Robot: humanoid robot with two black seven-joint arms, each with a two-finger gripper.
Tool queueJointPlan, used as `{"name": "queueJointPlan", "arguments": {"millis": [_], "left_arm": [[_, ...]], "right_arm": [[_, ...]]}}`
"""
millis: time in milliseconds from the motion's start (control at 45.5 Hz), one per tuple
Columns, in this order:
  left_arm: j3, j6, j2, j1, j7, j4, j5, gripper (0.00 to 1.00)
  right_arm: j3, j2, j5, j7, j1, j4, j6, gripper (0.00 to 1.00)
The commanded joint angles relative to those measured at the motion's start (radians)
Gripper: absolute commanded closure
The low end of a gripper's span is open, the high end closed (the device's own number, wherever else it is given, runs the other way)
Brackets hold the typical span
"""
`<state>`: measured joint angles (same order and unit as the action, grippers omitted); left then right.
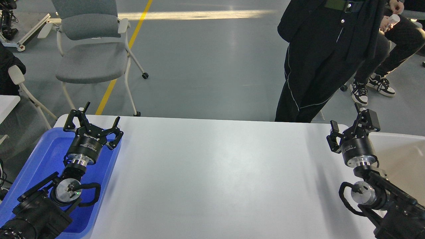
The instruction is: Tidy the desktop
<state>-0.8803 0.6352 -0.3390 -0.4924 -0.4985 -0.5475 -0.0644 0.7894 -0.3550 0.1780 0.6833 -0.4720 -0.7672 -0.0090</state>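
The desktop is a wide plain white tabletop with rounded corners, and nothing lies on its visible surface. My left gripper is open and empty, held over the far end of the blue plastic tray at the table's left. My right gripper is open and empty, held above the desktop's far right corner, next to the cream-white bin.
A person in black stands just beyond the table's far right edge. A second person sits further right. A grey wheeled chair stands behind the far left corner. Another table's edge shows at left.
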Motion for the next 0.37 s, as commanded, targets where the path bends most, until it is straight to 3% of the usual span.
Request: {"name": "queueJointPlan", "arguments": {"millis": [0,352], "left_arm": [[0.0,0.0,0.0,0.0,0.0,0.0,0.0,0.0],[0.0,0.0,0.0,0.0,0.0,0.0,0.0,0.0]], "right_arm": [[0.001,0.008,-0.043,0.01,0.0,0.016,0.004,0.0],[-0.049,0.004,-0.043,-0.004,-0.008,0.014,0.012,0.0]]}}
